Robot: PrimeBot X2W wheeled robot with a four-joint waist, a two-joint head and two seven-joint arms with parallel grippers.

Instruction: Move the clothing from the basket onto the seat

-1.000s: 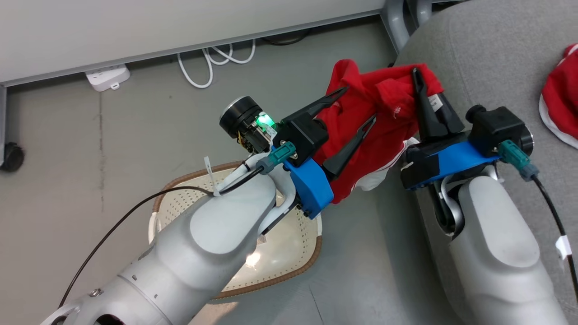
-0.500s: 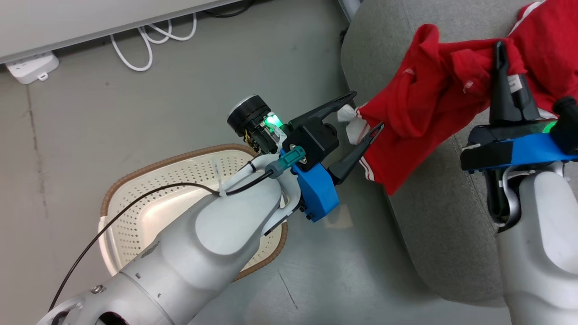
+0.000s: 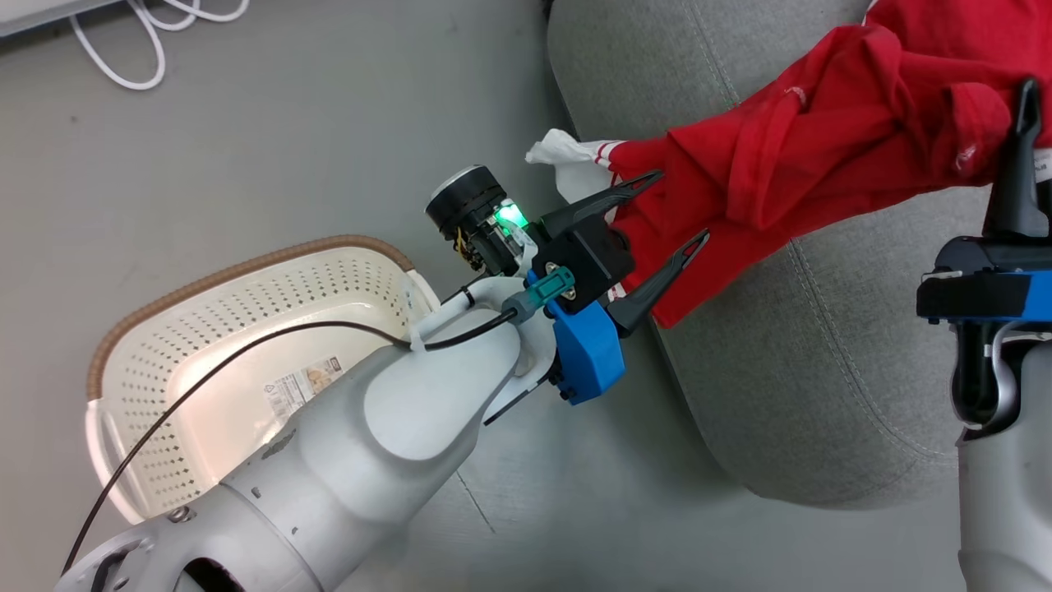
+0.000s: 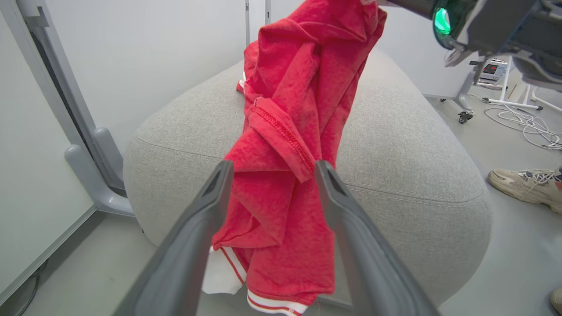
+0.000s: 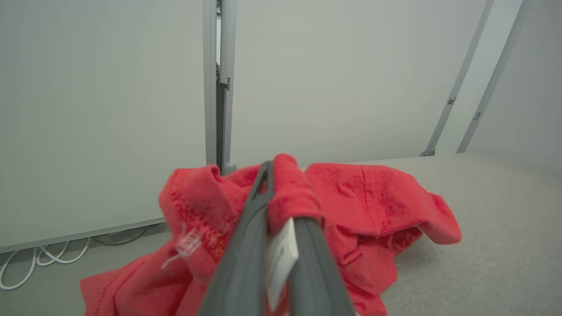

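Observation:
The clothing (image 3: 822, 156), red with white striped trim, stretches from my right gripper (image 3: 1024, 90) down across the grey seat (image 3: 822, 386) and hangs off its edge. The right gripper (image 5: 281, 193) is shut on the clothing (image 5: 373, 197), a white tag pinched between its fingers. My left gripper (image 3: 681, 205) stands open at the seat's edge; in the left wrist view the hanging clothing (image 4: 298, 109) falls between the open left gripper (image 4: 272, 166). The cream basket (image 3: 246, 267) sits on the floor at lower left, under my left forearm, holding only a barcode label (image 3: 300, 385).
White cables (image 3: 140, 49) lie on the grey floor by the wall. A person's shoe (image 4: 522, 186) stands on the floor beside the seat (image 4: 395, 145). A grey frame foot (image 4: 88, 175) sits against the wall panel, and a wheeled stand (image 4: 465, 116) is farther off.
The head camera has turned toward the seat. My right gripper has carried the clothing further over the seat, and its lower end now trails off the edge between the open left fingers.

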